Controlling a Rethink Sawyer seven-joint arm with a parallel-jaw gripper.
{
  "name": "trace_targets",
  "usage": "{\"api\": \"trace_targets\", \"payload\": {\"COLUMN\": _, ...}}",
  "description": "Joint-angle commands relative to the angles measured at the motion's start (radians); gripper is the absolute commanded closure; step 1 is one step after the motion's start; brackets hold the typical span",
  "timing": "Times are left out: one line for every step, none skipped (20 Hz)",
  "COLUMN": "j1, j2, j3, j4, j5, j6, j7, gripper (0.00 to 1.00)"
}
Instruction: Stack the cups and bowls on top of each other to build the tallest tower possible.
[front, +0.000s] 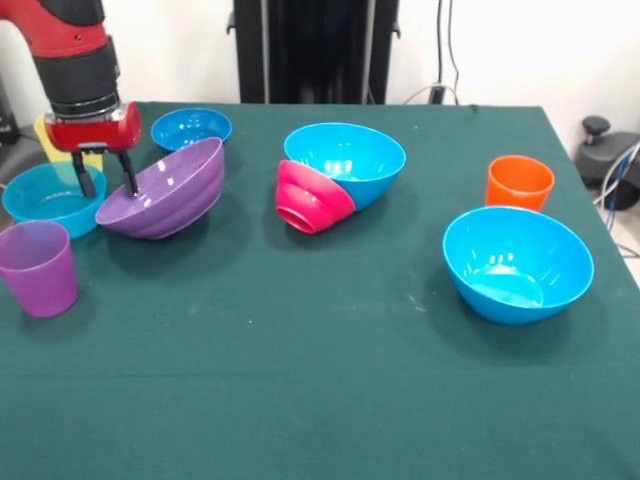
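1. Gripper at the worktop's left, fingers spread a little, one finger inside the purple bowl, the other outside its rim; grip not clearly closed on the rim.
2. Purple bowl tilted, leaning against a blue bowl on its left.
3. Purple cup upright at front left; yellow cup partly hidden behind the arm.
4. Small blue bowl behind the purple bowl.
5. Magenta bowl on its side at centre, touching a tilted blue bowl.
6. Orange cup and a large blue bowl apart on the right.
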Motion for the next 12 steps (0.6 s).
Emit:
{"api": "trace_targets", "payload": {"j1": 0.069, "j2": 0.041, "j3": -0.033, "j4": -0.07, "j5": -0.112, "j6": 0.013, "j7": -0.259, "gripper": 0.0}}
{"api": "trace_targets", "payload": {"j1": 0.075, "j2": 0.043, "j3": -0.035, "j4": -0.07, "j5": -0.114, "j6": 0.009, "j7": -0.25, "gripper": 0.0}}
{"api": "trace_targets", "payload": {"j1": 0.083, "j2": 0.046, "j3": -0.039, "j4": -0.071, "j5": -0.118, "j6": 0.004, "j7": -0.238, "gripper": 0.0}}
{"api": "trace_targets", "payload": {"j1": 0.094, "j2": 0.048, "j3": -0.046, "j4": -0.074, "j5": -0.125, "j6": -0.003, "j7": -0.222, "gripper": 0.0}}
{"api": "trace_targets", "payload": {"j1": 0.11, "j2": 0.053, "j3": -0.057, "j4": -0.08, "j5": -0.132, "j6": -0.006, "j7": -0.2, "gripper": 0.0}}
{"api": "trace_targets", "payload": {"j1": 0.124, "j2": 0.057, "j3": -0.063, "j4": -0.084, "j5": -0.142, "j6": -0.019, "j7": -0.182, "gripper": 0.0}}
{"api": "trace_targets", "payload": {"j1": 0.131, "j2": 0.063, "j3": -0.07, "j4": -0.084, "j5": -0.146, "j6": -0.03, "j7": -0.159, "gripper": 0.0}}
{"api": "trace_targets", "payload": {"j1": 0.142, "j2": 0.059, "j3": -0.082, "j4": -0.077, "j5": -0.157, "j6": -0.052, "j7": -0.121, "gripper": 0.0}}
{"api": "trace_targets", "payload": {"j1": 0.151, "j2": 0.049, "j3": -0.089, "j4": -0.064, "j5": -0.172, "j6": -0.076, "j7": -0.096, "gripper": 0.0}}
{"api": "trace_targets", "payload": {"j1": 0.155, "j2": 0.044, "j3": -0.092, "j4": -0.054, "j5": -0.167, "j6": -0.074, "j7": -0.087, "gripper": 0.0}}
{"api": "trace_targets", "payload": {"j1": 0.16, "j2": 0.035, "j3": -0.092, "j4": -0.045, "j5": -0.165, "j6": -0.077, "j7": -0.079, "gripper": 0.0}}
{"api": "trace_targets", "payload": {"j1": 0.165, "j2": 0.024, "j3": -0.095, "j4": -0.036, "j5": -0.163, "j6": -0.078, "j7": -0.07, "gripper": 0.0}}
